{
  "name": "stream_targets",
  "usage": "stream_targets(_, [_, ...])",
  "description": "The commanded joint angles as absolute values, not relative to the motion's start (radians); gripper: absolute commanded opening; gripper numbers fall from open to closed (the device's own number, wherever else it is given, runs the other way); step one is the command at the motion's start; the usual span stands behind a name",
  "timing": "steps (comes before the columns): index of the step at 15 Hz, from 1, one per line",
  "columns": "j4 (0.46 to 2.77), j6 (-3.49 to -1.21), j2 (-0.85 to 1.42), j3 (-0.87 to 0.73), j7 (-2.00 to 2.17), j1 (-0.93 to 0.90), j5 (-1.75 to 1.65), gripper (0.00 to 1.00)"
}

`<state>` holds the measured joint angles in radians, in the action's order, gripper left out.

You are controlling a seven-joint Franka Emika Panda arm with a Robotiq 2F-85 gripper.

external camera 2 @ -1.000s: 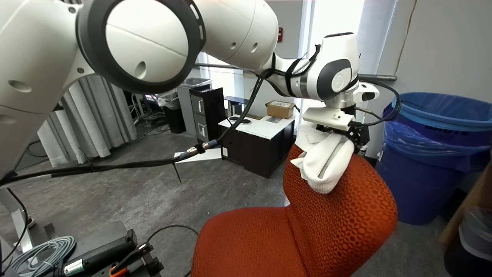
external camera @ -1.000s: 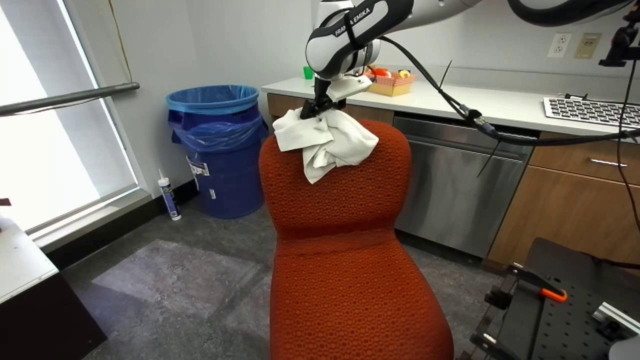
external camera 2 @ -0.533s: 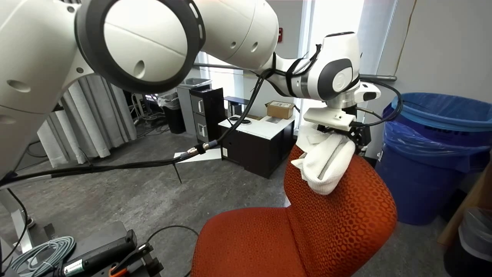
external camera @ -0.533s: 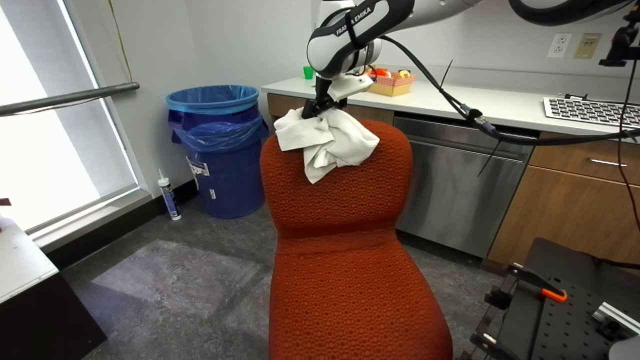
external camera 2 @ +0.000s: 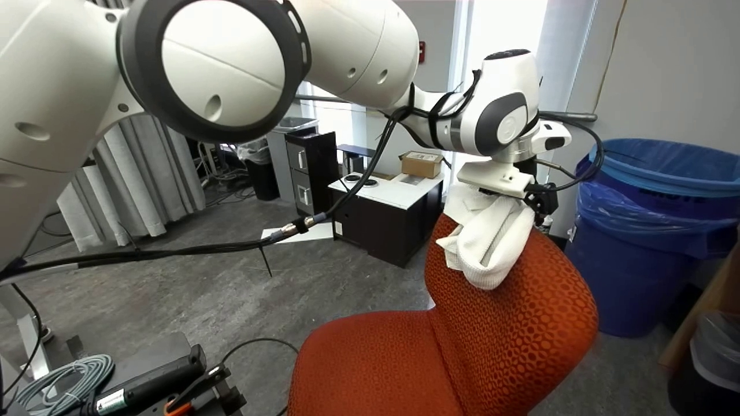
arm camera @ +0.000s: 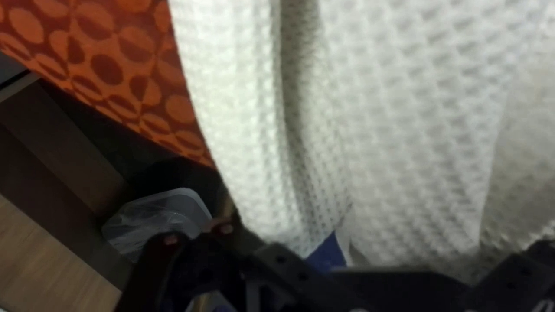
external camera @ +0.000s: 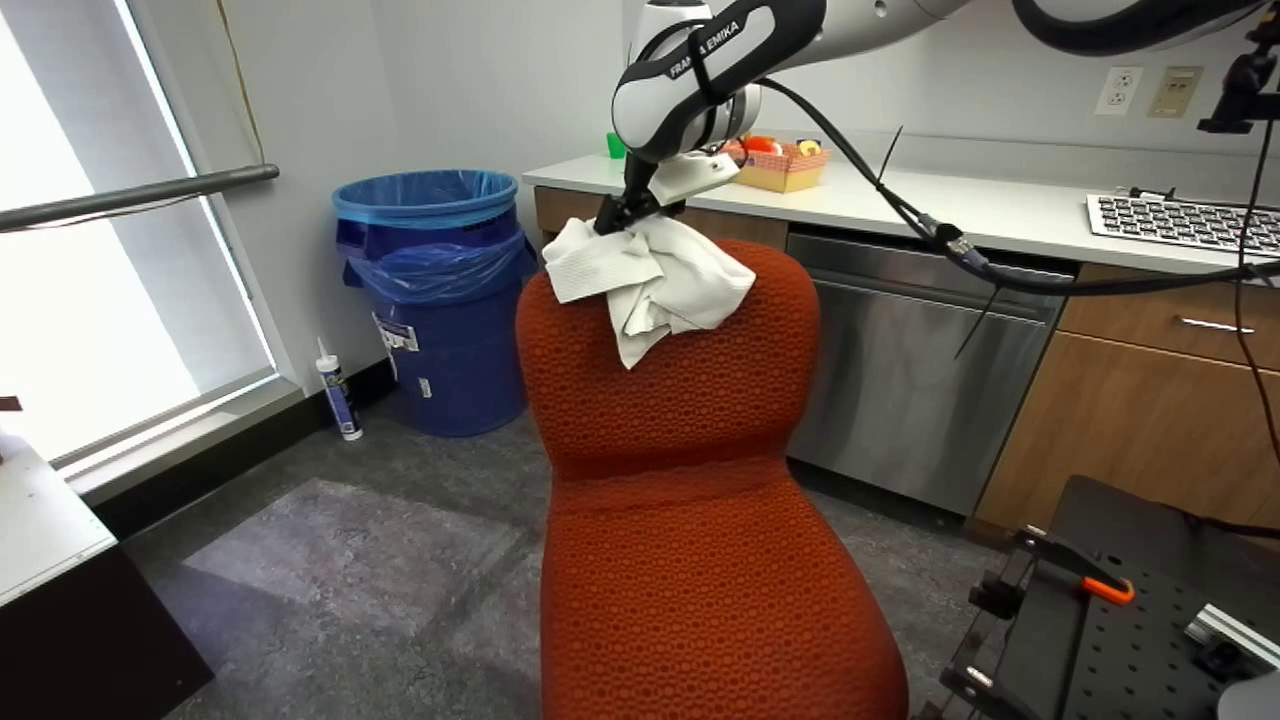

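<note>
In both exterior views, the gripper [external camera: 638,210] is seen in contact with the upper folds of a white waffle-weave towel [external camera: 680,280], which is bunched beneath the jaws and draped over the back of a red-orange patterned chair [external camera: 680,470]; the jaws are spread, but whether they grip the fabric cannot be told, as the tips are largely hidden. Off to one side of the jaws, a bag-lined blue trash bin [external camera: 455,350] is seen, and beyond them a basket [external camera: 780,180] is set on a white countertop [external camera: 950,212].
</note>
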<state>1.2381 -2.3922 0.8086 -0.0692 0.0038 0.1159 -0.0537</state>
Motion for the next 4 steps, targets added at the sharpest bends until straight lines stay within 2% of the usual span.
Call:
stream_targets(1, [1.284, -2.483, 0.797, -0.049, 0.012, 0.123, -0.013, 1.00])
stream_targets(4, [1.243, -2.423, 0.813, -0.068, 0.002, 0.114, -0.037, 1.00])
